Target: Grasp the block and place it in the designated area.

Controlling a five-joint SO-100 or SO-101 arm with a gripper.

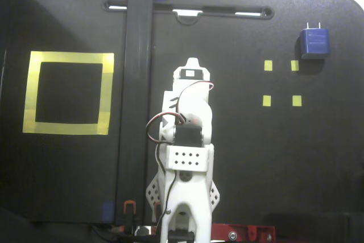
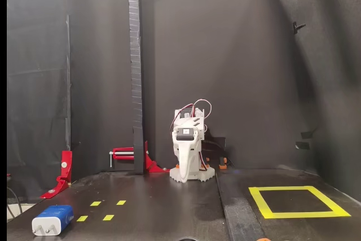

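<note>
A lab-style test booth is suggested: black drapes [image 2: 237,55] are hung behind the white arm [image 2: 190,150], and red clamps [image 2: 62,173] are fixed to the taped black worktop [image 1: 256,157].

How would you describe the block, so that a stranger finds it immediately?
In the fixed view from above, go to the black table's upper right corner, just beyond the four tiny yellow tape squares. The block lies there: small, dark blue, with two pale prongs, the only blue, raised thing among flat yellow marks.
</note>
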